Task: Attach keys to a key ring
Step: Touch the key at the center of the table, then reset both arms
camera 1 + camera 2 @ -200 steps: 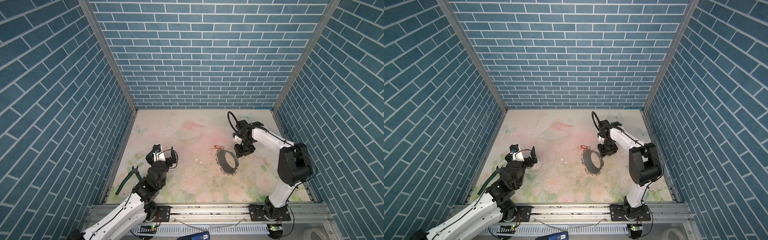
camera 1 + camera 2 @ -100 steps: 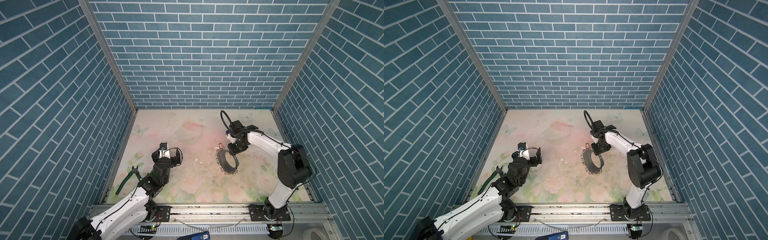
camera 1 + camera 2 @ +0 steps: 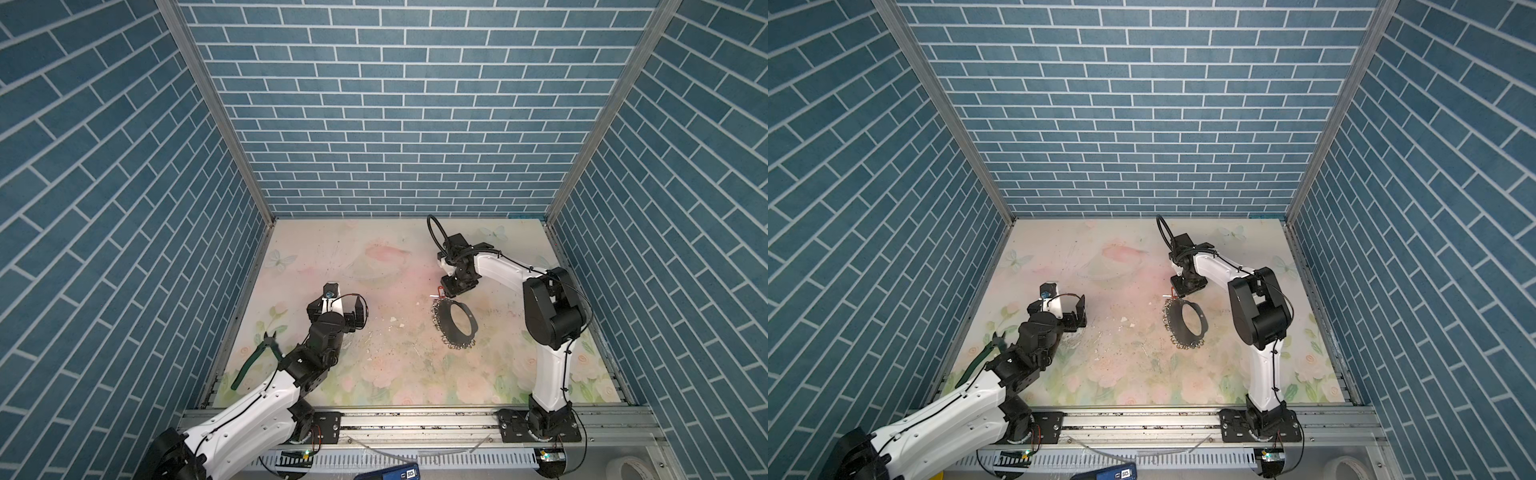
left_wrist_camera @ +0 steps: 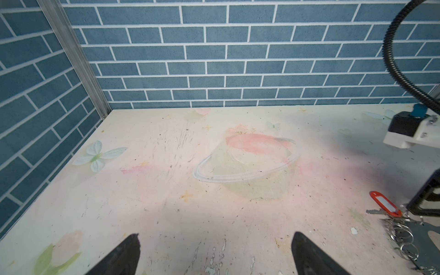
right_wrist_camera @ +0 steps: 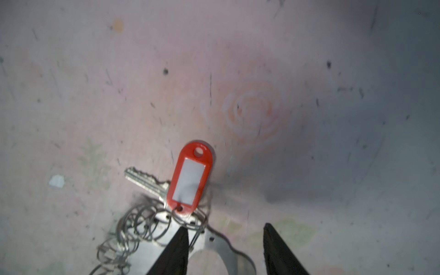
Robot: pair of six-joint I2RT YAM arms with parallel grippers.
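Blue brick-patterned walls (image 3: 374,124) box in a scuffed floral table (image 3: 395,374). In both top views the key ring (image 3: 448,323), a dark hoop fringed with silver split rings (image 3: 457,344), lies right of centre. The key tag (image 3: 435,294) sits at its upper-left rim, just below the right pincer (image 3: 457,286). The left pincer (image 3: 355,318) hangs left of centre.

The left wrist view shows the left pincer's jaws spread wide, empty.

The right wrist view shows a toothed silver key (image 5: 145,181) under the glossy orange-red tag, the key only a thin pale sliver in the top views. The tag's long axis points away from the released right pincer, looped end among the rings.
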